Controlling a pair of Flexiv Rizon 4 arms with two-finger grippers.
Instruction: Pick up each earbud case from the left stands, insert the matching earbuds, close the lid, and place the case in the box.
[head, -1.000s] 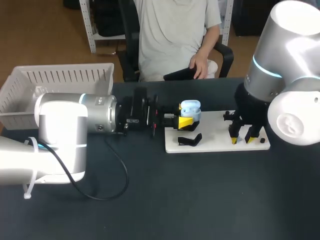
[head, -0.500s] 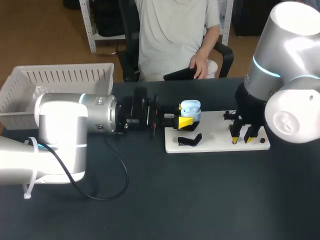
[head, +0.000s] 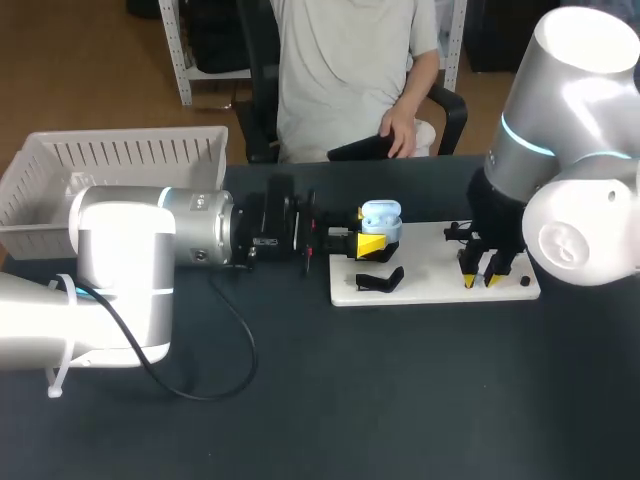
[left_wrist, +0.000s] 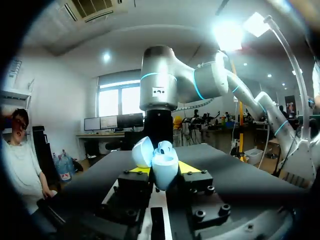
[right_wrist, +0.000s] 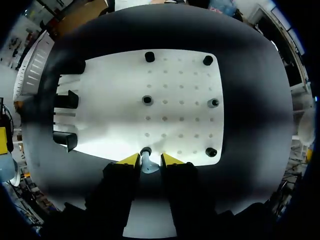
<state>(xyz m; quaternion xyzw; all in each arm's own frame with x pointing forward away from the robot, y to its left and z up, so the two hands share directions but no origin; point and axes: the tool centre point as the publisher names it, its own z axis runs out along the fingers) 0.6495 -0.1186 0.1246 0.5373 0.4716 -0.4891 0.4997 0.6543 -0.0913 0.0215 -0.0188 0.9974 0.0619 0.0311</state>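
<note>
**First:** While our left end effector (head: 372, 243) grips the light blue case (head: 381, 218) at the middle of the frame, lid raised, which step are we in?

**Second:** Fetching an earbud, we judge. Our right end effector (head: 482, 276) stands tips-down at the right of the frame, on the near edge of the white board (head: 430, 262).

**First:** How wide is it set?

**Second:** Narrow. From its own wrist we see the pale earbud (right_wrist: 146, 161) upright between the yellow tips. It sits close against one tip, with a sliver of board showing beside the other, so we would not call it clamped yet.

**First:** And the left one?

**Second:** Closed on the case's body from both sides, holding it over the board's left end. Whether a bud already sits inside, we cannot tell.

**First:** What does the next move ask?

**Second:** As we read it: pinch the earbud squarely, lift it straight off its seat, carry it leftward to the open case and match the socket. The lid and the white box (head: 120, 150) at upper left come afterwards.
</note>
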